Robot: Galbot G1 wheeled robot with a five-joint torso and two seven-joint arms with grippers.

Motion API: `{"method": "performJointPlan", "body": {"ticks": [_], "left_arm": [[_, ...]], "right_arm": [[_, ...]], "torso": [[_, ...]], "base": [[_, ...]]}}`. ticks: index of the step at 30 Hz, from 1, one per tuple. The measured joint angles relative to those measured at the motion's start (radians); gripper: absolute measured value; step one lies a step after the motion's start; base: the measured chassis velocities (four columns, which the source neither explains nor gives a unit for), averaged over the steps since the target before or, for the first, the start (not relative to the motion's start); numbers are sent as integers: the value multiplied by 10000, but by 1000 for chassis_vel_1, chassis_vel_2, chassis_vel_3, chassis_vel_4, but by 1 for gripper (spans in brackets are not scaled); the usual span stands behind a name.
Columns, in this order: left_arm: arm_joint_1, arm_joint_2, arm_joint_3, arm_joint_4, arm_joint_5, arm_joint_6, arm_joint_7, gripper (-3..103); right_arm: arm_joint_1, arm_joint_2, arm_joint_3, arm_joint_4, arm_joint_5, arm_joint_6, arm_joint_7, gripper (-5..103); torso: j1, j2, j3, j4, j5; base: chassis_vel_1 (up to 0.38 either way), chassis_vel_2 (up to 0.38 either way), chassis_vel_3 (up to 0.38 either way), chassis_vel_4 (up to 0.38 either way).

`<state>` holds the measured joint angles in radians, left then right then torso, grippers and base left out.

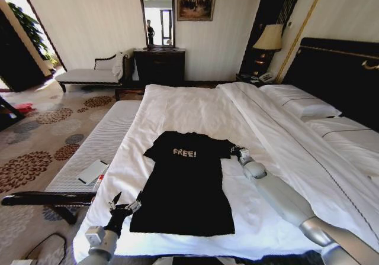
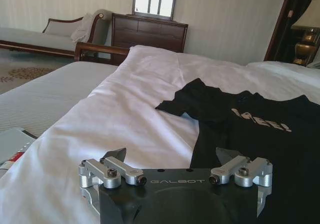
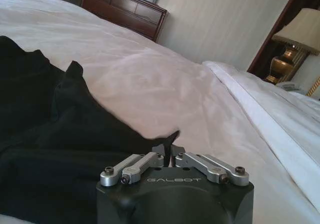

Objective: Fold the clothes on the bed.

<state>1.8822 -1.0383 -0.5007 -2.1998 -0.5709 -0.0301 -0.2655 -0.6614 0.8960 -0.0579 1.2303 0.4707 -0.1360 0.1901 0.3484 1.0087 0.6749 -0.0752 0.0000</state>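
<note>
The clothes are one black T-shirt (image 1: 186,188) with white "FREE!" lettering, lying flat and face up on the bed (image 1: 195,105), collar towards the far end. My left gripper (image 1: 125,203) is open just outside the shirt's left side edge, close above the sheet. In the left wrist view the left gripper (image 2: 171,156) spreads its fingers beside the T-shirt (image 2: 260,134). My right gripper (image 1: 237,152) is at the shirt's right sleeve. The right wrist view shows the right gripper (image 3: 170,146) shut on a pinched-up edge of the T-shirt (image 3: 50,124).
A folded white duvet (image 1: 278,123) and pillows (image 1: 302,102) fill the bed's right side below the dark headboard (image 1: 337,70). Left of the bed runs a striped bench (image 1: 100,141) with a white booklet (image 1: 92,171). A chaise (image 1: 89,73) and dresser (image 1: 159,64) stand at the far wall.
</note>
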Motion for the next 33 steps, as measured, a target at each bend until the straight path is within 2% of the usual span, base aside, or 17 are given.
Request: {"method": "performJointPlan", "body": {"ticks": [2,5,6,9,10,11,12,13,14,16,17,18,21,23,26,33], "left_arm": [[-85,29,8,15,-79,59,-28,100],[-511,174,15,86,-516,351,-151,100],[-511,174,15,86,-516,351,-151,100],[-1959,650,72,528,-1719,886,-331,100],[-2281,755,91,656,-1987,978,-369,100],[-2877,954,188,954,-2502,1139,-417,100],[-2877,954,188,954,-2502,1139,-417,100],[-3209,1053,272,1138,-2743,1215,-475,100],[-3626,1164,418,1402,-2993,1268,-493,100],[-4664,1322,850,2112,-3420,1372,-526,100],[-5147,1334,1063,2459,-3594,1429,-516,100],[-5147,1334,1063,2459,-3594,1429,-516,100],[-6512,1188,1602,3626,-3835,1473,-302,100],[-6787,1127,1703,3896,-3881,1473,-227,100],[-7982,864,2298,5023,-4166,1543,-24,100],[-9546,373,3539,6567,-4436,1646,75,100]], "right_arm": [[-20,9,23,2,29,-5,15,8],[-138,9,148,106,50,-6,55,24],[-138,9,148,106,50,-6,55,24],[-567,-137,582,555,84,-5,208,40],[-682,-177,682,654,87,-3,232,40],[-884,-236,857,804,92,2,267,45],[-884,-236,857,804,92,2,267,45],[-1013,-275,970,892,97,5,290,51],[-1148,-309,1074,982,102,8,323,51],[-1522,-425,1327,1226,125,5,457,61],[-1653,-470,1406,1309,125,3,501,67],[-1653,-470,1406,1309,125,3,501,67],[-1987,-596,1627,1528,119,-7,651,83],[-2055,-624,1678,1568,120,-10,681,83],[-2217,-705,1785,1640,123,-15,767,97],[-2246,-717,1769,1684,159,-66,954,100]], "torso": [[0,0,0,1,0],[0,0,0,2,0],[0,0,0,2,0],[-1,0,0,1,-2],[-1,0,0,-2,-3],[0,0,1,-3,-2],[0,0,1,-3,-2],[0,-1,2,-3,0],[1,0,2,-3,0],[1,0,2,-3,0],[0,-1,2,-3,0],[0,-1,2,-3,0],[0,0,1,-1,0],[0,0,2,0,-1],[1,0,2,0,2],[1,-1,2,0,1]], "base": [[0,0,0,0],[0,0,0,0],[0,0,0,0],[0,0,0,0],[0,0,0,0],[0,0,0,0],[0,0,0,0],[0,0,0,0],[0,0,0,0],[0,0,0,0],[0,0,0,0],[0,0,0,0],[0,0,0,0],[0,0,0,0],[0,0,0,0],[0,0,0,0]]}}
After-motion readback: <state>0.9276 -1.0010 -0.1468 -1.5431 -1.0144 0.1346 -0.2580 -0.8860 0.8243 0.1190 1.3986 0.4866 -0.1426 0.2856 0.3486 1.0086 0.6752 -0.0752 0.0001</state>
